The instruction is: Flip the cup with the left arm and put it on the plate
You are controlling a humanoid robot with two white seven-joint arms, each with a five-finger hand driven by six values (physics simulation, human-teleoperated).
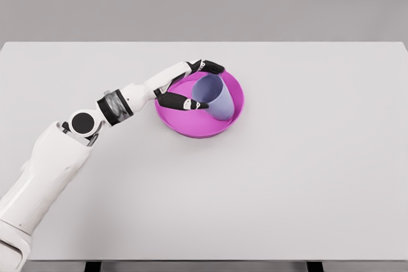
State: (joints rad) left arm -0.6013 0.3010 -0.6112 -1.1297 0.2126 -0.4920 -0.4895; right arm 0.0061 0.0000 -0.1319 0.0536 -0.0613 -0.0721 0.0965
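The cup (213,96), a pale blue-grey tumbler, stands on the magenta plate (234,116) a little left of the middle of a wide white table (306,176), and we have only the head view to go by. In it we see the cup's open mouth facing up and tipped slightly toward the left, with its base resting inside the plate's rim; whether it sits fully flat we cannot tell. Our left hand (191,85) reaches in from the near left, the white arm stretching diagonally across the table, and its dark fingers (213,66) curve around the far side of the cup while the thumb (186,102) presses along the near side, so the hand looks closed on the cup just below its rim. The cup lies directly to the right of the palm, with a gap between them. Our right hand does not appear anywhere in this view. We judge that the flip is done and we are in the placing step, with the cup already over or on the plate. The next move calls for settling the cup upright, spreading the fingers gently so it does not topple, and drawing the hand away to the left.
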